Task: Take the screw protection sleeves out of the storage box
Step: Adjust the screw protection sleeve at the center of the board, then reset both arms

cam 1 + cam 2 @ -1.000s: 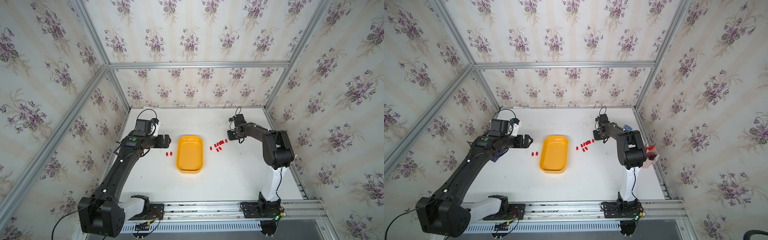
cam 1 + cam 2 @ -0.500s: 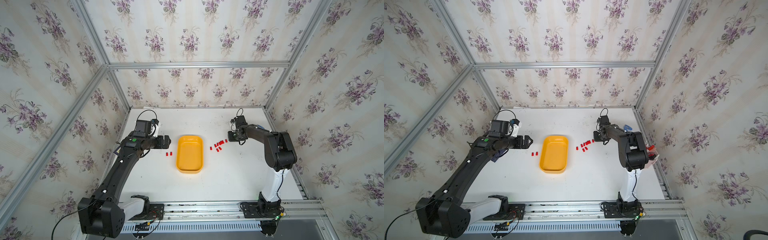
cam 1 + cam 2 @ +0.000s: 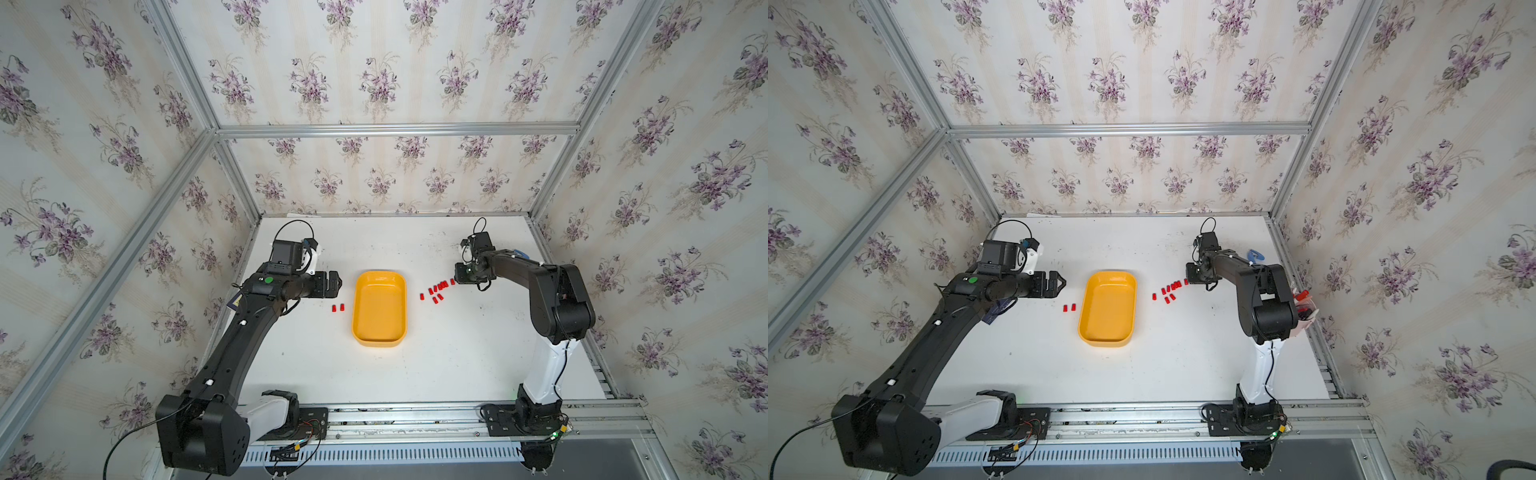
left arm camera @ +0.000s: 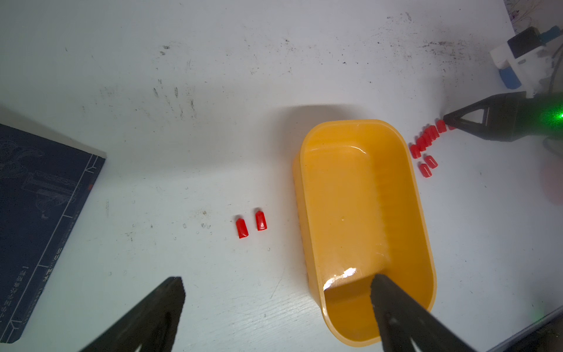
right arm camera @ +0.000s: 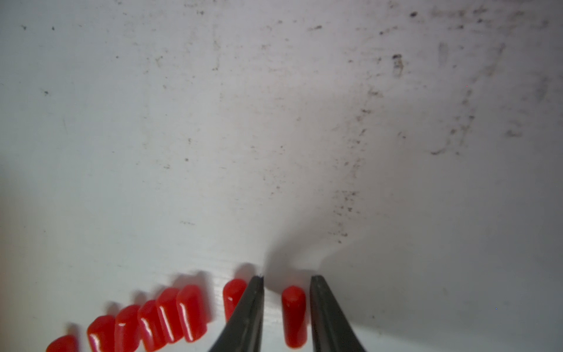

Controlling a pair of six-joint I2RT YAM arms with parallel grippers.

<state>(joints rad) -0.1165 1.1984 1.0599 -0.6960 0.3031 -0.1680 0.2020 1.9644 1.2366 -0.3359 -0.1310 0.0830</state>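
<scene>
We see the left gripper spread wide over the table, near two red caps left of the yellow tray; right of it lies a cluster of red caps, where the right gripper stands slightly parted around one cap, not touching it.

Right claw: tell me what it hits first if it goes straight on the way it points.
The table. The right claw seems to point steeply down at it, tips just above or on the surface, one sleeve lying loose between its fingers. Nothing else is ahead; exact height is unclear.
</scene>
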